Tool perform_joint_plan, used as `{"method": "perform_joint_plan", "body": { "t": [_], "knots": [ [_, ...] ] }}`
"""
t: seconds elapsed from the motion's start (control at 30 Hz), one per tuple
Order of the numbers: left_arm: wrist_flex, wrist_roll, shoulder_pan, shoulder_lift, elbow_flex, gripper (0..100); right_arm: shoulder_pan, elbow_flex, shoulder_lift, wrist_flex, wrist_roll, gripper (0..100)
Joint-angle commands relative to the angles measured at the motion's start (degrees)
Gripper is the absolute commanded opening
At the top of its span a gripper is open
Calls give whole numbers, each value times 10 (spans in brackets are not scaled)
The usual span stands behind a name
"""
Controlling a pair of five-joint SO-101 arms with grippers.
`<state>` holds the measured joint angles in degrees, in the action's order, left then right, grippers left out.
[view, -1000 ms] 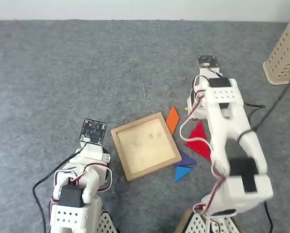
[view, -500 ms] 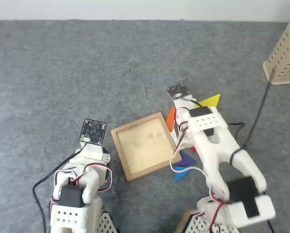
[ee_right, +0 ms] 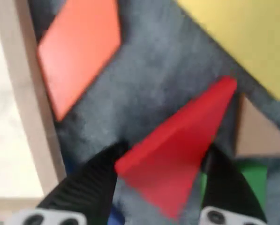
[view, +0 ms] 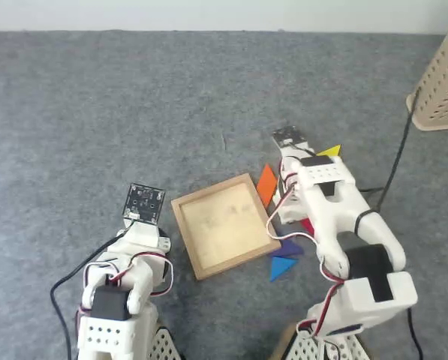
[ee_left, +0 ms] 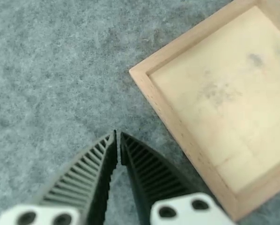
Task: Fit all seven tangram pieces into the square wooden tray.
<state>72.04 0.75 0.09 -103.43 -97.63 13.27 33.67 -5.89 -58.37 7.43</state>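
1. Grey mat holds the tray.
2. Your right gripper pinches the red triangle just beside the tray; lift it slowly and flat.
3. Your left gripper sits closed, empty, near the tray.

Open carpet fills the frame's upper left; right of the tray, the right arm covers the red piece.
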Motion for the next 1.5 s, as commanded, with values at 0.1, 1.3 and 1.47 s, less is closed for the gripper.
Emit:
{"method": "perform_joint_plan", "body": {
  "t": [0.1, 1.3, 1.47],
  "knots": [
    [4, -4, -4, -12, 11, 12, -7, -9, -2, 4, 3, 186],
    [4, -4, -4, -12, 11, 12, 297, -246, -44, -91, -169, 6],
    [4, -4, -4, -12, 11, 12, 327, -268, -76, -91, -210, 9]
  ]
}}
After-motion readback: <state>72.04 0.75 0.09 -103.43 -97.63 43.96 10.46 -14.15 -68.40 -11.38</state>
